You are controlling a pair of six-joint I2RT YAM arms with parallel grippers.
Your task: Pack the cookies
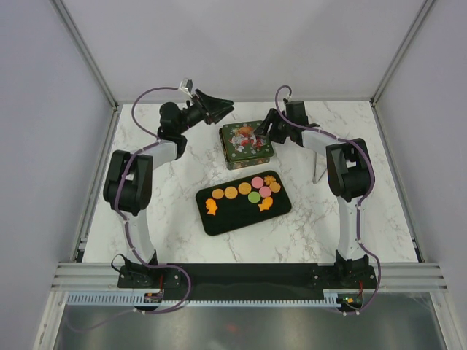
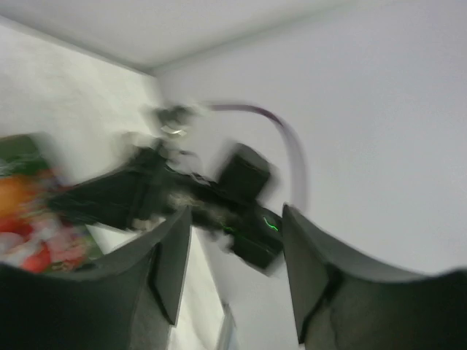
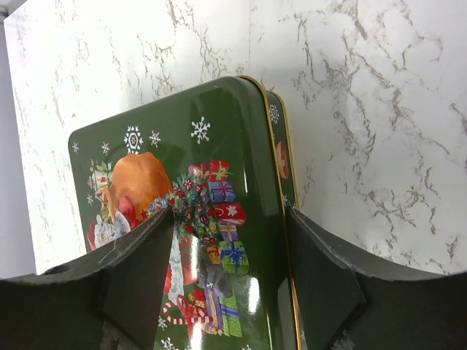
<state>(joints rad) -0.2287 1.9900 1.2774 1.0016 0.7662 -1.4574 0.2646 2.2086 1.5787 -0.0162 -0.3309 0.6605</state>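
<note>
1. The right pincer (image 3: 228,213) is spread and pinches nothing. Its two fingers are dark, matte and wedge-shaped. One hangs over the lid of a tin and the other sits by the tin's long side edge. Whether either one touches the tin cannot be told.
2. The tin (image 3: 190,138) is a single rectangular box with rounded corners. It is glossy dark green metal with a thin gold line at the rim. Its closed lid is printed with white snowflakes, wrapped gifts and an orange-red figure.
3. The left pincer (image 2: 237,219) is also spread, with nothing between its fingers. It is held in the air, back and left of the tin. Its own wrist view is blurred.
4. The cookies (image 1: 244,189) lie on one tray (image 1: 226,220) on the near side of the tin, apart from it. The tray is flat, black and matte, a rounded rectangle.
5. About ten small flat cookies show:
   - four round orange ones
   - two round pink ones
   - one round green one
   - two orange fish shapes
   - one more orange piece with an uneven outline, too small to make out
6. The table (image 1: 175,215) is smooth and white, with grey marble veins.
</note>
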